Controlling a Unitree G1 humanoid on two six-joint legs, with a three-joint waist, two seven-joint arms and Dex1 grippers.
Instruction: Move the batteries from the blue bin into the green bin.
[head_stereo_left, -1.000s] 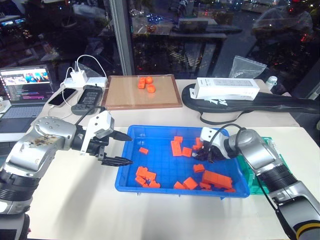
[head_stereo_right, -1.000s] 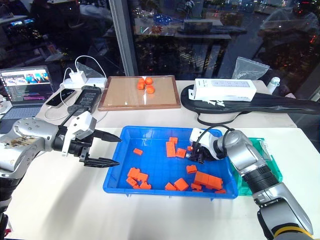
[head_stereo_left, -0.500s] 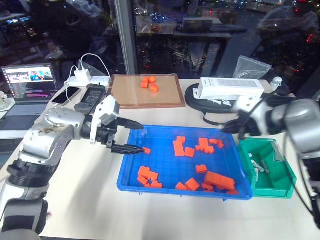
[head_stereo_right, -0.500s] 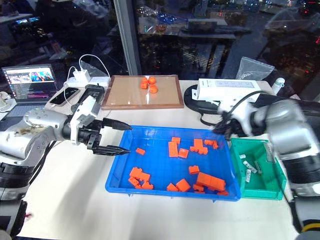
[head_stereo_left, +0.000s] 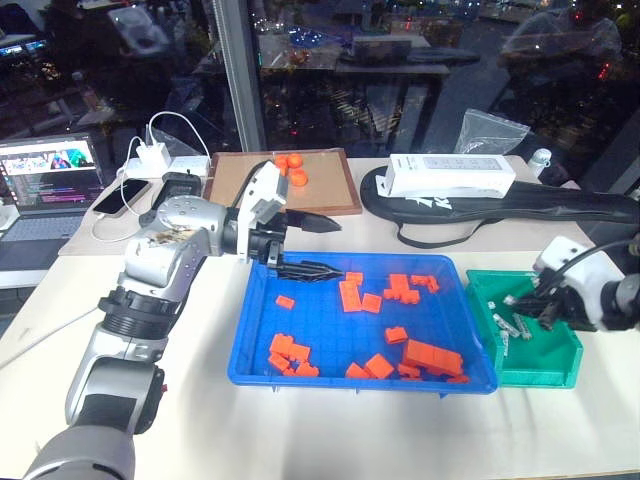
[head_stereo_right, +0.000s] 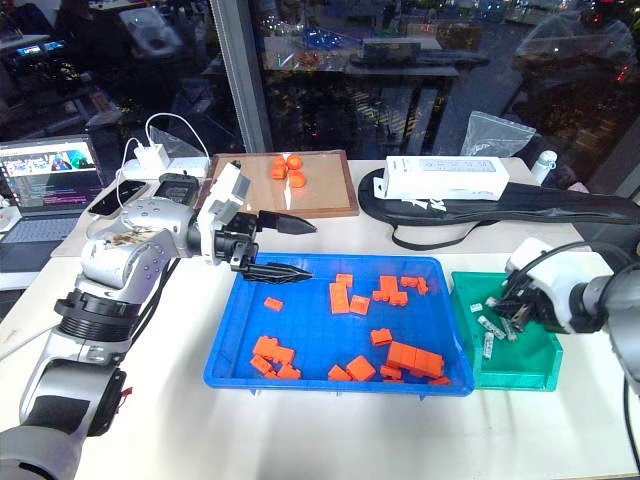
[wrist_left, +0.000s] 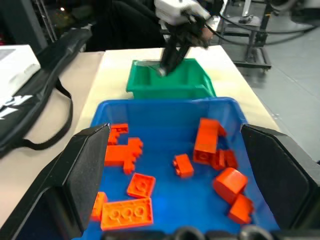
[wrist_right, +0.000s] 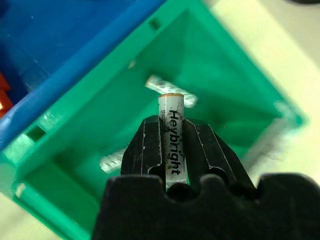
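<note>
Green bin (head_stereo_left: 540, 345) sits on the surface just right of the blue bin (head_stereo_left: 330, 340), and the right end effector (wrist_right: 170, 150) hangs over its inside, clenched on a battery (wrist_right: 171, 137). That battery lies lengthwise between the two black fingers (wrist_right: 140, 150), its tip poking out past them toward the bin floor. Other batteries (head_stereo_right: 487, 330) already lie loose on the green bin's floor, toward the side nearest the blue bin.

Over at the far left corner of the blue bin, the left end effector (head_stereo_left: 312, 245) hovers with its two black fingers spread apart and nothing between them, pointing across toward the green bin. Orange bricks (head_stereo_left: 420, 355) are scattered through the blue bin; I can't make out any battery among them.

From the head views the held battery is barely a speck at the right fingertips. The right wrist view shows it plainly, with dark lettering along its pale body. The left wrist view looks along the blue bin's length and catches the right end effector (wrist_left: 167, 60) at the far end, dipping into the green bin with something slim and silvery at its tip.

Behind the bins stand a wooden-framed board (head_stereo_left: 285, 185), a white box (head_stereo_left: 450, 178) and a laptop (head_stereo_left: 45, 180).
</note>
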